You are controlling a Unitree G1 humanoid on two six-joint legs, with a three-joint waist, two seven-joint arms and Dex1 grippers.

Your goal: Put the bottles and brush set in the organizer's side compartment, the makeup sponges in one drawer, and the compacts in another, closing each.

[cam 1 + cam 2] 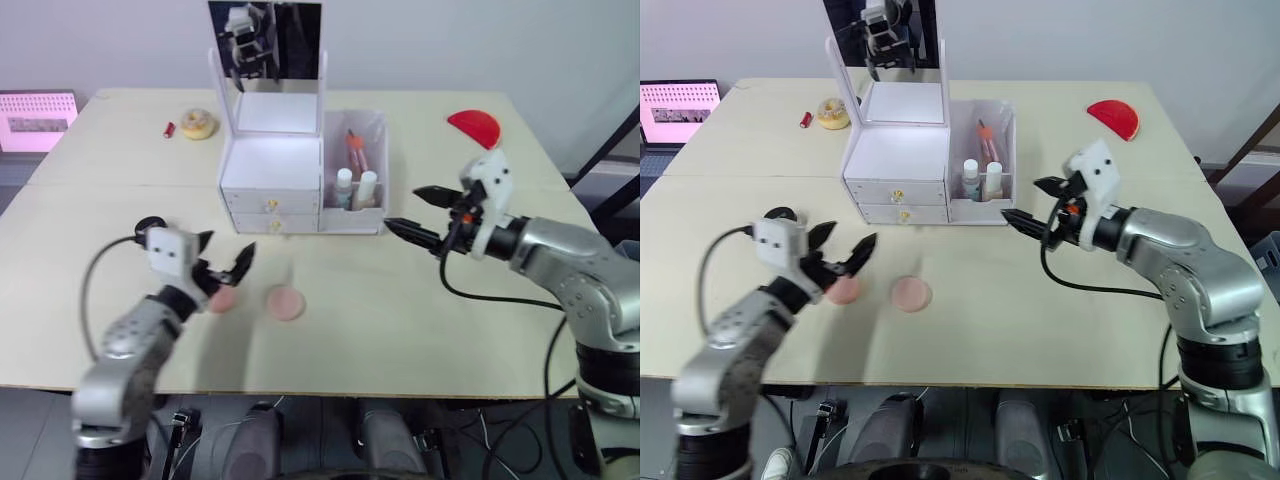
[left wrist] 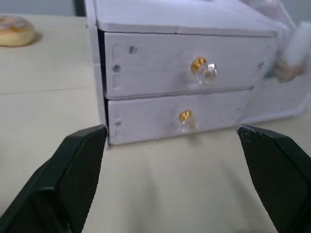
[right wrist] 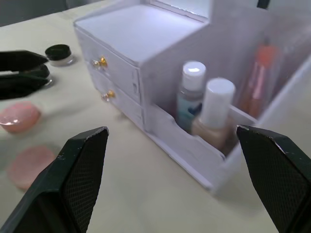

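Standing near the middle of the table (image 1: 420,330), toward its far edge, the white organizer (image 1: 272,185) has both drawers pushed in, each with a small gold knob, and a mirror (image 1: 266,42) rising from its top. Its clear side compartment (image 1: 372,128) holds two bottles (image 1: 355,190) at the front and an orange brush set (image 1: 354,152) behind them. Two pink makeup sponges (image 1: 286,303) lie on the table between the organizer and the near edge, well apart from the drawers. The left gripper (image 1: 222,268) hovers just over the sponge nearer the left edge, fingers spread apart and holding nothing. The right gripper (image 1: 418,212) hangs just beside the side compartment's front corner, fingers also wide apart and empty. A small black jar (image 1: 779,214) sits by the left arm. Toward the far left corner lie a doughnut (image 1: 197,123) and a small red item (image 1: 170,128); a red wedge (image 1: 474,127) rests near the far right corner.
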